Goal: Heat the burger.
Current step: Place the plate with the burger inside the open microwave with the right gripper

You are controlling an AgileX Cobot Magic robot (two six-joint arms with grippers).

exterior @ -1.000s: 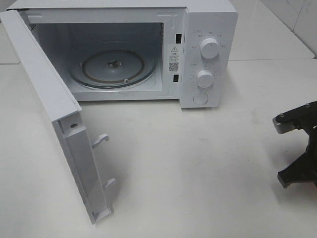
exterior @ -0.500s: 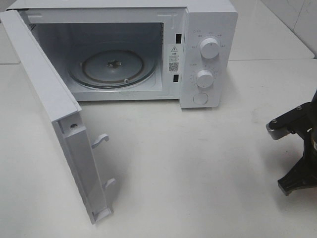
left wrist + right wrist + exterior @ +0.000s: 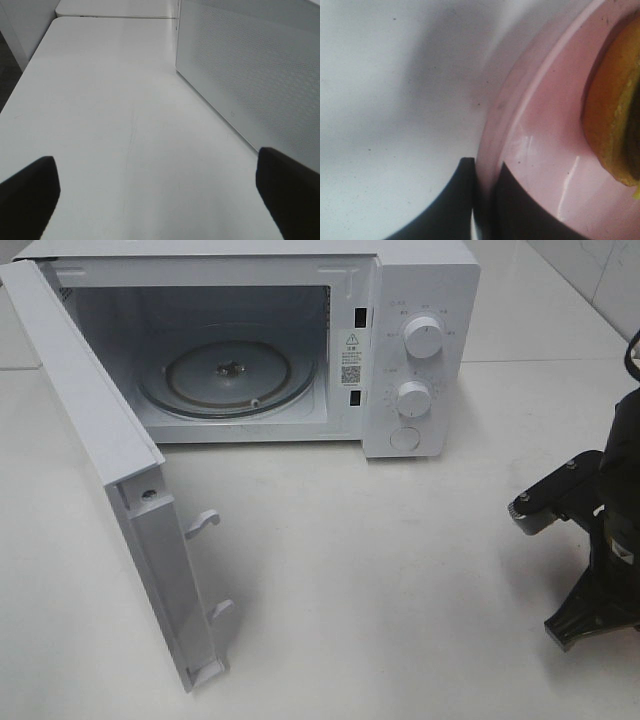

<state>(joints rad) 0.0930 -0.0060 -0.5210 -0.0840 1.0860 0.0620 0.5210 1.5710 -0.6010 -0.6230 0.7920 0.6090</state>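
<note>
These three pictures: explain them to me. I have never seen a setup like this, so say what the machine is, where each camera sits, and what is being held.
This is a robot with two arms, each ending in a two-fingered gripper.

The wide picture comes from a camera mounted high above a white table. It shows a white microwave with its door swung open and a glass turntable inside, with nothing on it. The dark shape at the right edge is the right arm.

The other two pictures come from cameras on the wrists. The left gripper stands wide open, holding nothing, over bare table beside the microwave door.

The right gripper is pinched shut on the rim of a pink plate. The orange-brown edge is the burger, resting on that plate.
</note>
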